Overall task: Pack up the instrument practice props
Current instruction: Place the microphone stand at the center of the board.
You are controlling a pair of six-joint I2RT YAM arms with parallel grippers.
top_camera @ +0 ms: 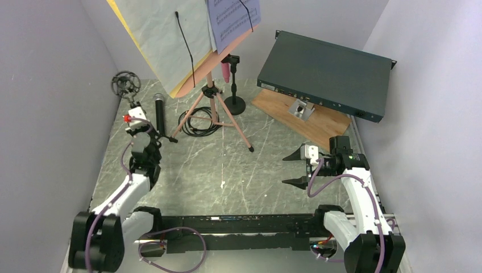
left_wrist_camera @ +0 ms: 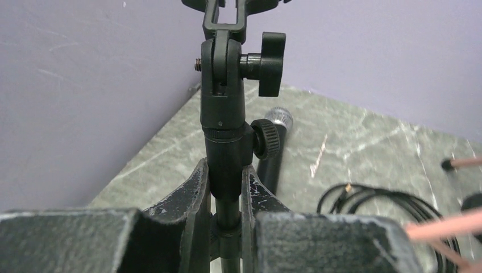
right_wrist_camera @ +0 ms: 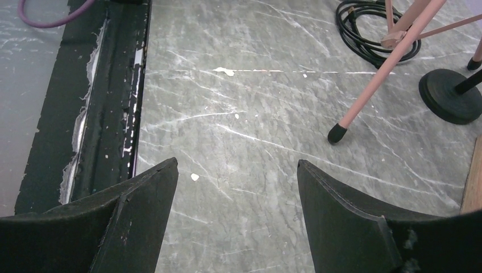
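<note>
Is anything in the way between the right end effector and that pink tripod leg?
Nothing visible: only table shows between the open right end effector and the nearest pink tripod leg.

No legible writing in any view.

The lavender sheet-music page [top_camera: 230, 20] clipped at the top of the overhead view carries printed staves with rows of notes, but any title, words or numbers on it are too small to make out. The front edge of the dark teal rack box [top_camera: 327, 74] shows a few pale marks beside its sockets, also too small and blurred to read as letters or figures. Both wrist views show no lettering, label, brand mark or number on anything in them.
</note>
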